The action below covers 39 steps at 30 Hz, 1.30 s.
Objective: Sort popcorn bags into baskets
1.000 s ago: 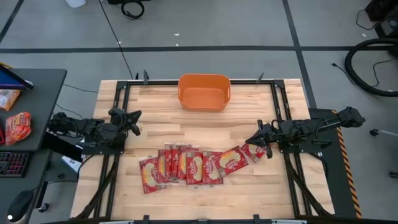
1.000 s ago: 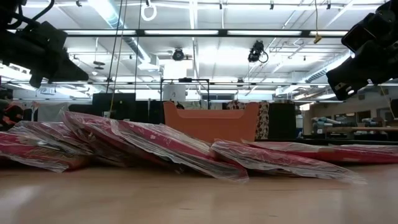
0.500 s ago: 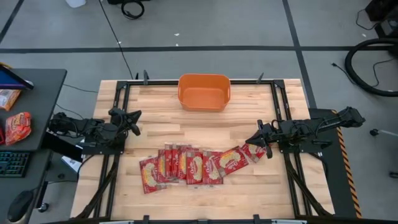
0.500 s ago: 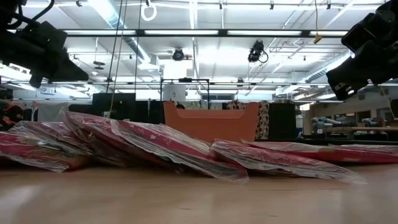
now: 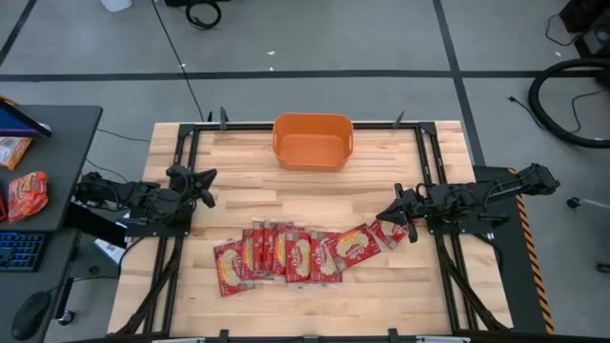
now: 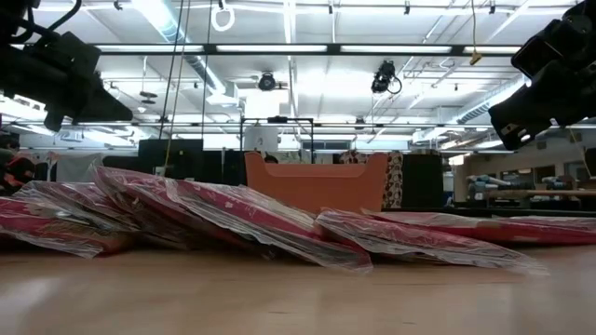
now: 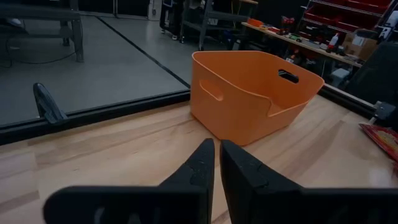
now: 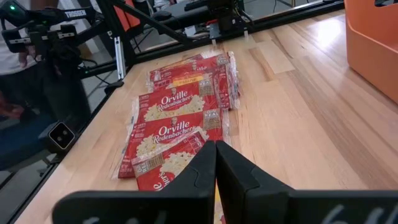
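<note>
Several red popcorn bags (image 5: 291,254) lie flat in an overlapping row on the near half of the table; they also show in the low view (image 6: 233,219) and the right wrist view (image 8: 177,121). The orange basket (image 5: 313,141) stands at the table's far edge, also seen in the left wrist view (image 7: 252,90). My left gripper (image 5: 208,187) waits shut at the table's left side, above the wood (image 7: 216,158). My right gripper (image 5: 389,213) is shut at the right side, just above the right end of the bag row (image 8: 216,155), touching nothing.
Bare wood lies between the bag row and the basket. A black metal frame (image 5: 419,152) runs along the table's edges. A side desk (image 5: 38,162) at the left holds an orange-red snack packet (image 5: 27,193) and a keyboard.
</note>
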### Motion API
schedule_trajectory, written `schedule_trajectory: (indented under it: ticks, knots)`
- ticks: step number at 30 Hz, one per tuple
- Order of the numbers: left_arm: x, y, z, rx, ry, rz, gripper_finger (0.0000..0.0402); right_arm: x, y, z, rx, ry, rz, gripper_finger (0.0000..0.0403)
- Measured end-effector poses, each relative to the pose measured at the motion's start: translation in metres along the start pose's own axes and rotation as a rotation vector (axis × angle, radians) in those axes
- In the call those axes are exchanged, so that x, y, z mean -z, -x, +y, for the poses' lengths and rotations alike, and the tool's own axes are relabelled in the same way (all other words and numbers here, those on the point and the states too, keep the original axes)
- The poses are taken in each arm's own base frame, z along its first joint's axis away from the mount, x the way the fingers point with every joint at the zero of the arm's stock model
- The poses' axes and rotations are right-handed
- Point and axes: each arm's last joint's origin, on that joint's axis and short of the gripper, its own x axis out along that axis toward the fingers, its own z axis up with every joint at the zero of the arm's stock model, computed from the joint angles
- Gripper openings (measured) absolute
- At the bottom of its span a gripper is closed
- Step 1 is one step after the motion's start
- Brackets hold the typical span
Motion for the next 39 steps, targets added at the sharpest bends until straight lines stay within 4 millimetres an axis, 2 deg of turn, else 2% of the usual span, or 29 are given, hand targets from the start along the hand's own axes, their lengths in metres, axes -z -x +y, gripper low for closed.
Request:
schedule_trajectory:
  ticks: [3,10,29,32,36,39]
  knots:
    - [-0.001,0.0,-0.001,0.005,0.052,-0.007,0.0032,0.0,0.0,0.0,0.0,0.0,0.001,0.0016]
    - [-0.008,0.0,-0.005,0.037,0.316,-0.042,0.0032,0.0,0.0,0.0,0.0,0.0,0.0,0.0016]
    - [-0.018,0.001,-0.01,0.083,0.406,-0.093,0.0032,0.0,0.0,0.0,0.0,0.0,0.0,0.0016]
    - [-0.022,0.002,-0.011,0.071,0.493,-0.127,0.0032,0.0,0.0,0.0,0.001,0.001,-0.002,0.0016]
    - [-0.033,0.004,-0.012,0.058,0.692,-0.209,0.0032,-0.007,0.0,-0.001,0.067,0.057,-0.086,0.0016]
    - [-0.043,0.006,-0.014,0.11,0.766,-0.242,0.0032,-0.019,0.002,-0.001,0.185,0.105,-0.235,0.0016]
